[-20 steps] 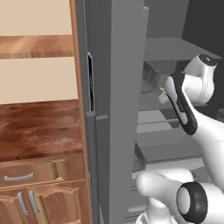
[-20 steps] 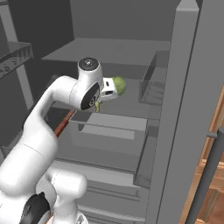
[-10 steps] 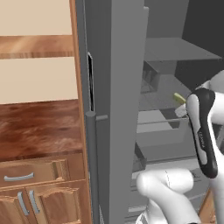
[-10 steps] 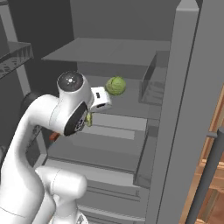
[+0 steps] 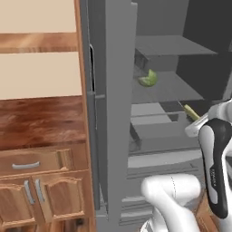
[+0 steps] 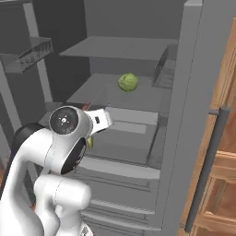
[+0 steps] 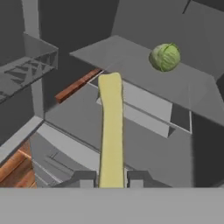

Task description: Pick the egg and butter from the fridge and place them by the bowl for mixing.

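The tool (image 7: pixel 111 178) is gripping the butter (image 7: pixel 110 131), a long pale-yellow stick (rounded tip), in front of the fridge (image 6: pixel 193 115), below the cabbage (image 7: pixel 165 57).

No text, label, brand, number or sign can be read on anything in these pictures. There are faint pale marks on the dark band of the robot arm (image 5: pixel 216 174), at about 4 o'clock in the left base view, too blurred to read.
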Motion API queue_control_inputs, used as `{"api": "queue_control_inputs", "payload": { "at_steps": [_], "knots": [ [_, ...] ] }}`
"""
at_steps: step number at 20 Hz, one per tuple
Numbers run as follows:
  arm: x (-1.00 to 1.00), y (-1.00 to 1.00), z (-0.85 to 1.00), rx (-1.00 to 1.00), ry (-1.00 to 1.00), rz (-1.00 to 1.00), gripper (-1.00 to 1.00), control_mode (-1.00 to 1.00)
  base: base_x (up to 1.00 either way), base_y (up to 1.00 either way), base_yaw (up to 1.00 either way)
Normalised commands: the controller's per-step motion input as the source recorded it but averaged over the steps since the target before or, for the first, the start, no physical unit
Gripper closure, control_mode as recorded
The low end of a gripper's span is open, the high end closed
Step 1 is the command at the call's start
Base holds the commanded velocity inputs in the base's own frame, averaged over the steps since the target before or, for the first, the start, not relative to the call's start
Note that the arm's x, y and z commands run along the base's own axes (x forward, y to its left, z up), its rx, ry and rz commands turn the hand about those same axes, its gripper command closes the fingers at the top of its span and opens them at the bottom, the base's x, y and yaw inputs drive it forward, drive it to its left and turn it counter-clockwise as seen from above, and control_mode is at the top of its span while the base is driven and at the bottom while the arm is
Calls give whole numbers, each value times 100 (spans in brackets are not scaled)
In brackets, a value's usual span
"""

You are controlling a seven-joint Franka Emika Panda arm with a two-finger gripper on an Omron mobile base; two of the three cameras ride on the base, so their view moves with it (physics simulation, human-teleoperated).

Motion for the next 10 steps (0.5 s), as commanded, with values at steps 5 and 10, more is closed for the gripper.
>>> {"api": "queue_control_inputs", "payload": {
  "at_steps": [5,10],
  "knots": [
    [0,0,0,0,0,0,100,100,-99,-12,-24],
    [0,0,0,0,0,0,100,100,-86,21,-74]
  ]
}}
